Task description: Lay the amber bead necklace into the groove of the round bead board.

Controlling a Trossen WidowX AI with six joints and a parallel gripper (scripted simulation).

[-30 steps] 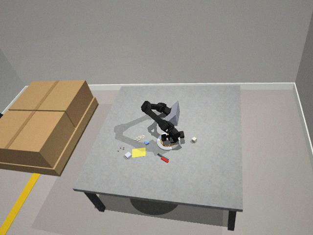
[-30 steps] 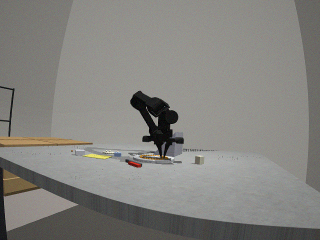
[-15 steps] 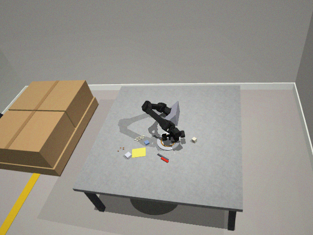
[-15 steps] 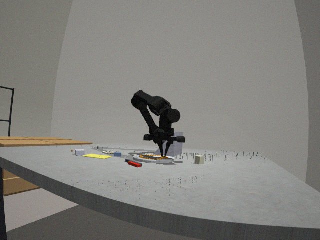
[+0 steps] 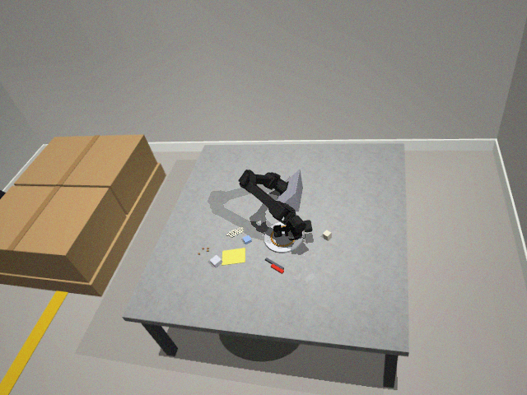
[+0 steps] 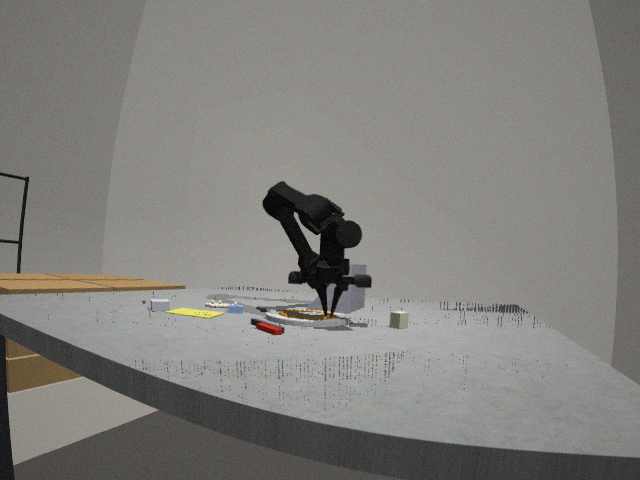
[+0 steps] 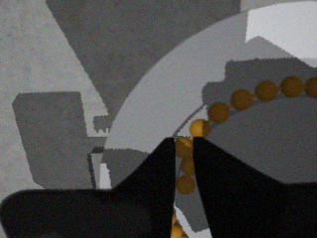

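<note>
The amber bead necklace [image 7: 242, 99] [image 6: 297, 313] lies in a curve on the round white bead board [image 7: 149, 109] [image 5: 272, 247] [image 6: 310, 321] near the table's middle. In the wrist view the beads run along the board's groove and down between my fingers. My gripper [image 7: 182, 146] [image 5: 284, 233] [image 6: 328, 311] points straight down with its tips at the board's surface. It is shut on the necklace, with beads pinched between the two dark fingers. The lower part of the string is visible between the fingers.
A red and grey tool [image 5: 275, 266] [image 6: 268, 327] lies just in front of the board. A yellow sheet [image 5: 233, 256], a blue block [image 5: 246, 239], a white block [image 5: 215, 260] and pale beads [image 5: 235, 232] lie to the left. A cream cube [image 5: 327, 234] sits to the right; a grey wedge [image 5: 293, 191] stands behind.
</note>
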